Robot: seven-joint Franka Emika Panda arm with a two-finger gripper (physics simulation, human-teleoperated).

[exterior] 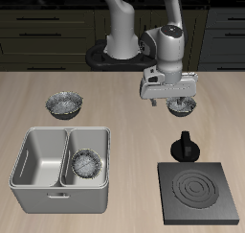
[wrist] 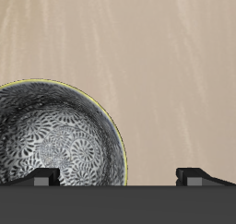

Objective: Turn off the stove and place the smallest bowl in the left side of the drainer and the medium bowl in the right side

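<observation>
My gripper (exterior: 178, 99) is open and empty, hovering just above a crinkled metallic bowl, the medium bowl (exterior: 183, 107), at the back of the table. In the wrist view this bowl (wrist: 55, 145) lies close below, off to one side of the gripper (wrist: 120, 177), whose fingertips (wrist: 41, 177) stand wide apart. The smallest bowl (exterior: 86, 164) sits inside the drainer (exterior: 29, 179), in the compartment nearer the stove. The stove (exterior: 222, 210) is at the front edge; its coil (exterior: 197, 189) is dark. Its black knob (exterior: 183, 147) stands just behind it.
The widest bowl (exterior: 64, 104) sits on the table behind the drainer. The drainer's other compartment (exterior: 40, 160) holds nothing. The robot's base (exterior: 120, 55) stands at the back middle.
</observation>
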